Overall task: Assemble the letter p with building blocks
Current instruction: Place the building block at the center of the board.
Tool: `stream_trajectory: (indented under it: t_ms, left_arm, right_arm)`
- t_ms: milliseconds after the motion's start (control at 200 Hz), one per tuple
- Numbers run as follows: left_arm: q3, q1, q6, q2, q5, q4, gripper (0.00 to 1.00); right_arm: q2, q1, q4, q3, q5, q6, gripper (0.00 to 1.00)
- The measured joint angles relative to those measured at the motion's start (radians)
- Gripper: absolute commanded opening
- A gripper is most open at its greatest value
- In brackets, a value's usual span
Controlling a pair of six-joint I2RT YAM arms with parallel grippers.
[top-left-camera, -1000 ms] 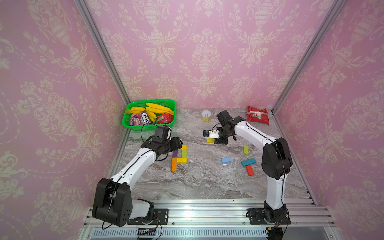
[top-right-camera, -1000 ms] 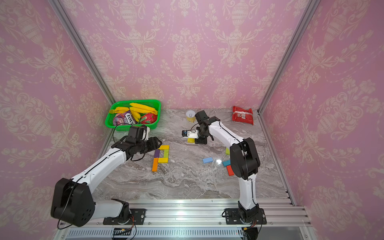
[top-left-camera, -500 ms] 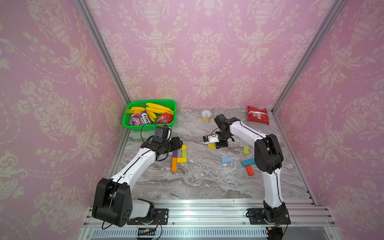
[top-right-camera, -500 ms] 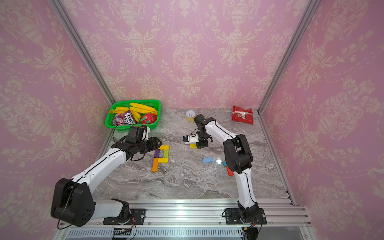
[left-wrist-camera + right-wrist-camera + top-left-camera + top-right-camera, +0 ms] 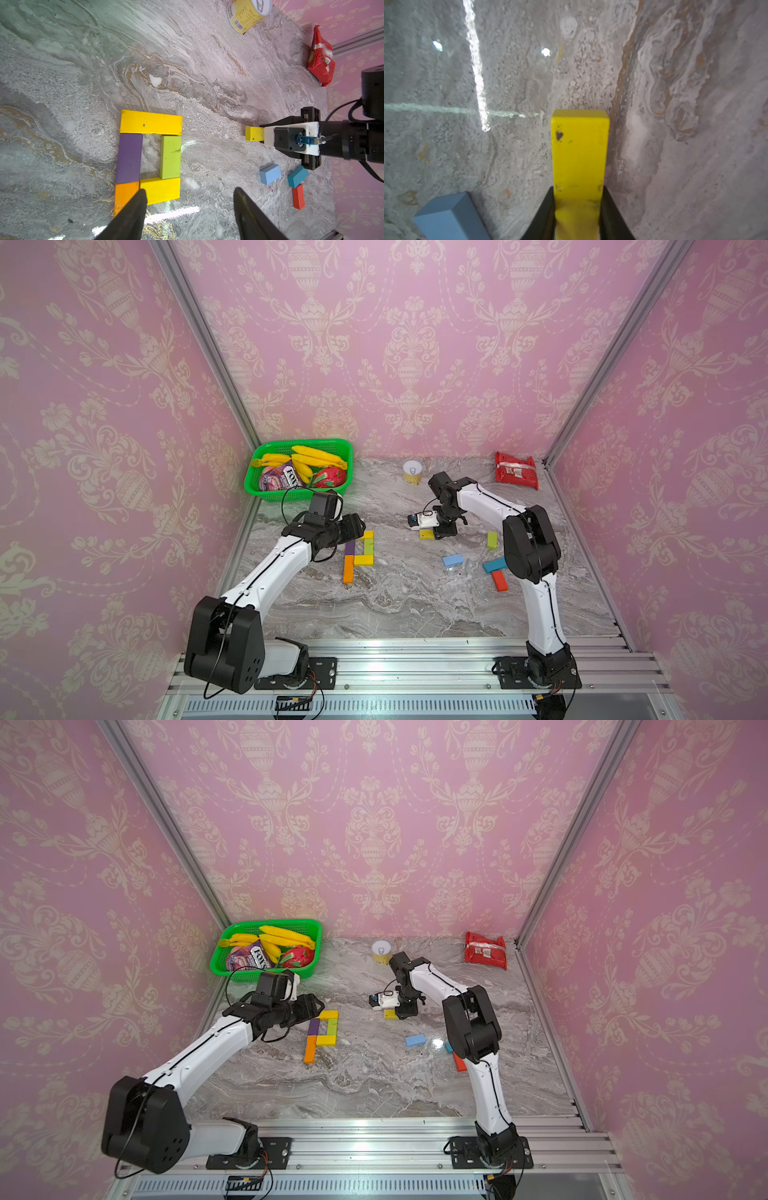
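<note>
Five building blocks lie joined on the marble: a yellow bar (image 5: 151,122) across the far end, a purple bar (image 5: 128,158) and a lime green bar (image 5: 170,156) under it, a second yellow bar (image 5: 160,190), and an orange bar (image 5: 348,568). My left gripper (image 5: 188,199) hovers open just beside them, holding nothing. My right gripper (image 5: 579,193) is shut on a yellow block (image 5: 579,149), held low over the table right of the group (image 5: 427,534). Loose light blue (image 5: 452,560), teal (image 5: 493,565), red (image 5: 500,580) and lime green (image 5: 492,540) blocks lie further right.
A green basket (image 5: 266,497) with bananas and packets stands at the back left. A yellow can (image 5: 412,472) is at the back middle, and a red snack packet (image 5: 516,469) at the back right. Pink walls close in three sides.
My right gripper has carried the yellow block a little toward the front of the table, and its elbow has swung inward. The left arm has not moved.
</note>
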State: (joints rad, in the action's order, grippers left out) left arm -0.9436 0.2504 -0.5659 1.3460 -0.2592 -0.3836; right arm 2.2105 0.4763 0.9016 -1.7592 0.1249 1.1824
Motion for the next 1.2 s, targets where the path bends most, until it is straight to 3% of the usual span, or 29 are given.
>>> stream_trajectory:
  t_ms: [225, 380, 475, 525, 745, 825, 895, 995, 1061, 1136, 1196]
  left_arm:
    - [0.0, 0.0, 0.0, 0.0, 0.0, 0.0, 0.68]
    - [0.0, 0.0, 0.0, 0.0, 0.0, 0.0, 0.69]
    - [0.0, 0.0, 0.0, 0.0, 0.0, 0.0, 0.68]
    - [0.0, 0.0, 0.0, 0.0, 0.0, -0.001, 0.69]
    - [0.0, 0.0, 0.0, 0.0, 0.0, -0.001, 0.68]
    - [0.0, 0.0, 0.0, 0.0, 0.0, -0.001, 0.69]
    - [-0.001, 0.0, 0.0, 0.001, 0.0, -0.001, 0.69]
    - [-0.004, 0.0, 0.0, 0.008, 0.0, 0.0, 0.69]
    - [-0.004, 0.0, 0.0, 0.014, 0.0, 0.001, 0.69]
    - [-0.004, 0.0, -0.001, 0.023, -0.002, 0.001, 0.68]
    - [-0.005, 0.0, -0.004, 0.029, -0.005, 0.001, 0.69]
  right_arm:
    - [0.013, 0.0, 0.0, 0.0, -0.003, -0.005, 0.2]
    - [0.012, 0.0, -0.004, 0.0, -0.011, -0.01, 0.44]
    - [0.01, 0.0, -0.028, 0.008, -0.01, -0.017, 0.65]
    - [-0.004, -0.001, -0.05, 0.024, -0.006, -0.009, 0.81]
    - [-0.122, -0.031, -0.103, 0.086, 0.082, -0.056, 0.84]
    - [-0.213, -0.05, -0.151, 0.127, 0.114, -0.092, 1.0]
    - [-0.307, -0.063, -0.204, 0.161, 0.122, -0.161, 1.0]
    - [-0.389, -0.069, -0.257, 0.129, 0.114, -0.372, 1.0]
    - [-0.363, -0.069, -0.212, 0.0, 0.089, -0.575, 1.0]
    - [-0.272, -0.075, -0.164, -0.206, 0.147, -0.78, 1.0]
    - [-0.255, -0.077, -0.204, -0.217, 0.188, -0.912, 1.0]
